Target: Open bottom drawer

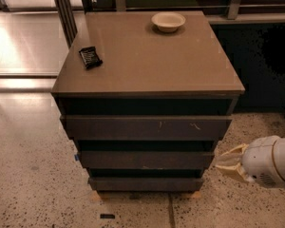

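The bottom drawer [146,183] is the lowest dark brown front of the cabinet, plain and pushed in under the middle drawer [146,159]. The top drawer [146,127] is the widest and has pale scratches. My gripper [229,162] is to the right of the cabinet, at about the height of the middle drawer and just off its right end. Its tan fingers [233,152] point left and stand apart with nothing between them. It is not touching any drawer.
The cabinet top [147,65] holds a pale bowl [168,21] at the back and a black packet [90,57] at the left. Speckled floor [38,175] lies around the cabinet. A dark wall panel [261,65] stands at the right.
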You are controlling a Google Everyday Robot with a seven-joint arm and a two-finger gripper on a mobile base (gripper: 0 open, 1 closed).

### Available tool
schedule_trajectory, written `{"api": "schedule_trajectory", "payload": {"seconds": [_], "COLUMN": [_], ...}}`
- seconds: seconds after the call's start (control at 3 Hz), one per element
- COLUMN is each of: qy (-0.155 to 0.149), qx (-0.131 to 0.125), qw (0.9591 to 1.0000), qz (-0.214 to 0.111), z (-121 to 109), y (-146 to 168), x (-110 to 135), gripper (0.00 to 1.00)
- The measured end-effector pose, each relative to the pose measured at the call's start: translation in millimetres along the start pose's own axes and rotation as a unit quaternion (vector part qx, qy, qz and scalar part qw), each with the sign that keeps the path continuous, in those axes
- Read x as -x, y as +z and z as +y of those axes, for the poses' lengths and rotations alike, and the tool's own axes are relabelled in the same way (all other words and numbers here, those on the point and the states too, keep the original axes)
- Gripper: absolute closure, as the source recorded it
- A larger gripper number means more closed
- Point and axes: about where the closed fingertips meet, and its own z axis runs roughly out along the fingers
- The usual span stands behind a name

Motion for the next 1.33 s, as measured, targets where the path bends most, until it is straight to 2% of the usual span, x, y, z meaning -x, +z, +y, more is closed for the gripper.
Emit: {"api": "schedule_trajectory", "payload": {"seconds": [0.33,0.67,1.0,1.33], "qy": [0.047,0.078,0.097,0.149], "qx": [-0.015,-0.022,-0.068,-0.110], "qw": [0.9984,0.9932,0.9827,0.9679], "qz": [-0.030,-0.084,-0.142,-0.170], "z": [21.9,34.4,-3.0,-52.8], "y": [35.6,87.0,126.6,184.7], "x": [-30.7,-55.3,-60.5,-87.7], "gripper": [1.00,1.00,1.00,1.00]}}
